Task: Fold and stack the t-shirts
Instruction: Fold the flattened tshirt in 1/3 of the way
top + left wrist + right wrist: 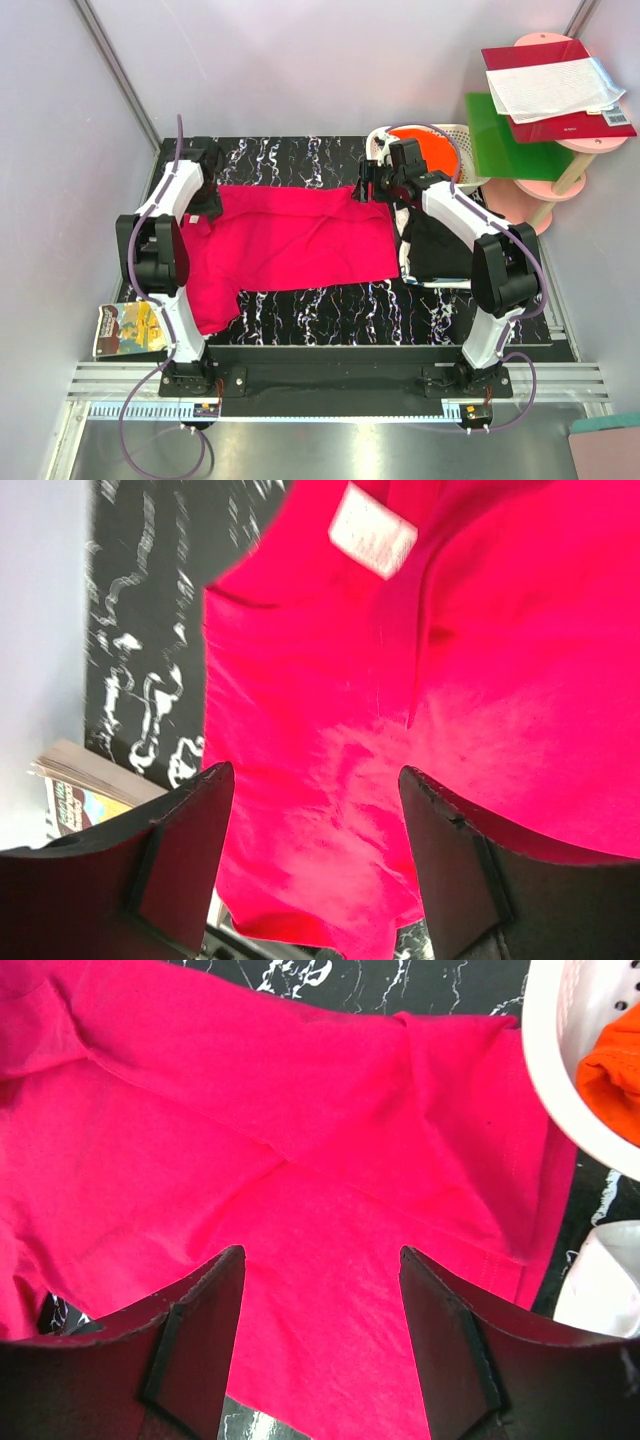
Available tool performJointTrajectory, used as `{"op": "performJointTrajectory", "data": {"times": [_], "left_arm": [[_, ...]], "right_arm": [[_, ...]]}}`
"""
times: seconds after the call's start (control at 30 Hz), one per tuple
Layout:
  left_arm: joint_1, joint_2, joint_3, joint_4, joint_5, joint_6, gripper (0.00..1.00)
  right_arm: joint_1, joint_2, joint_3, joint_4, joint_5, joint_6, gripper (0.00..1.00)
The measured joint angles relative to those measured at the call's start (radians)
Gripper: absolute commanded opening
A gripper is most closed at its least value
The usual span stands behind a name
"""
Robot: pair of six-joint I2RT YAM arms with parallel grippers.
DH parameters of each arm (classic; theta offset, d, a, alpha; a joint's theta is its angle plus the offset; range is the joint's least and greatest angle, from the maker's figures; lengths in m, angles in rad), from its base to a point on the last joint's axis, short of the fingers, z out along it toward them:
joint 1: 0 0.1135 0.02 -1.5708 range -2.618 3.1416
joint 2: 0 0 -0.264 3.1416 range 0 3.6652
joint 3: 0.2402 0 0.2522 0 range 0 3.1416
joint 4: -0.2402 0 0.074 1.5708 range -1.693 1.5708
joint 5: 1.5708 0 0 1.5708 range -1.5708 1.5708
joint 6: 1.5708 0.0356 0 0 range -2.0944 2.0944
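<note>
A pink-red t-shirt point(285, 240) lies spread across the black marbled table, one part trailing toward the front left. My left gripper point(203, 172) is open above the shirt's far left corner; in the left wrist view point(315, 780) the shirt point(450, 660) fills the space under it, with a white neck label point(372, 530) showing. My right gripper point(372, 180) is open above the shirt's far right corner point(320, 1130); its fingers point(205, 1340) hold nothing. A dark folded garment point(440, 245) lies at the right. An orange garment point(425, 148) sits in a white basket point(462, 140).
A booklet point(130, 330) lies at the table's front left edge. Green and pink stands point(520, 140) with a red book point(560, 85) stand off the table at the back right. The white basket rim shows in the right wrist view point(560, 1080).
</note>
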Motion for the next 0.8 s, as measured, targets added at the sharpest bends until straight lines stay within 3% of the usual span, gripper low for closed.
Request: {"op": "performJointTrajectory", "data": {"times": [0.4,0.5,0.53,0.57,0.6,0.8], "left_arm": [[-0.002,0.074,-0.029,0.025,0.045,-0.027,0.69],[-0.002,0.119,-0.04,0.041,0.059,-0.039,0.51],[-0.002,0.133,-0.041,0.042,0.063,-0.042,0.23],[-0.002,0.147,-0.042,0.045,0.067,-0.043,0.09],[-0.002,0.153,-0.041,0.047,0.068,-0.056,0.0],[-0.002,0.162,-0.041,0.051,0.042,-0.066,0.0]], "right_arm": [[0.0,-0.002,-0.021,0.005,-0.013,0.003,0.71],[0.0,-0.003,-0.021,0.005,-0.013,0.003,0.71],[0.0,-0.005,-0.021,0.005,-0.013,0.003,0.71],[0.0,-0.006,-0.021,0.005,-0.014,0.003,0.71],[0.0,-0.007,-0.022,0.005,-0.016,0.003,0.71],[0.0,-0.011,-0.028,0.006,-0.034,0.003,0.71]]}}
